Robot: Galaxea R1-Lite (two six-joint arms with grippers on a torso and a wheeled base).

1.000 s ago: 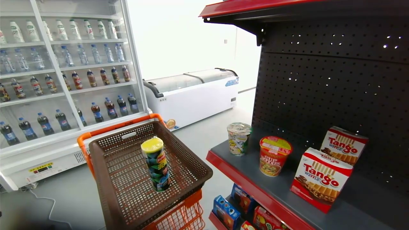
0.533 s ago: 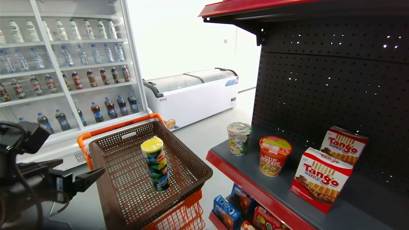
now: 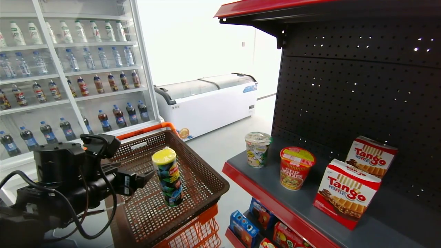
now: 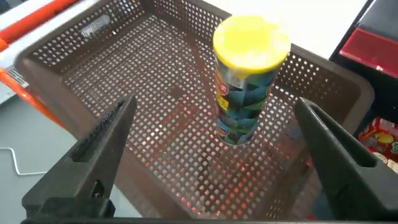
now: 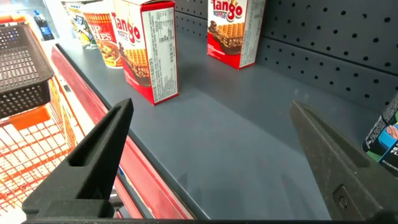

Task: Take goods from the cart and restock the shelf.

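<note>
A tall chip can (image 3: 168,176) with a yellow lid stands upright in the brown basket (image 3: 206,171) on top of the orange cart (image 3: 144,128). My left gripper (image 3: 147,177) is open just left of the can, level with its upper half and not touching it. From the left wrist, the can (image 4: 245,93) stands beyond the spread fingers (image 4: 102,146), roughly centred in the left gripper (image 4: 214,106). My right gripper (image 5: 211,109) hangs open and holds nothing above the grey shelf board (image 5: 236,155).
On the shelf (image 3: 265,174) stand two noodle cups (image 3: 295,168) and two wafer boxes (image 3: 346,193), with bare board to their right. A drinks fridge (image 3: 69,69) and a chest freezer (image 3: 206,100) stand behind the cart. Snack packs (image 3: 245,227) fill the lower shelf.
The left arm has come into the head view from the lower left and moved right, up to the can. The can and shelf goods have not moved.
</note>
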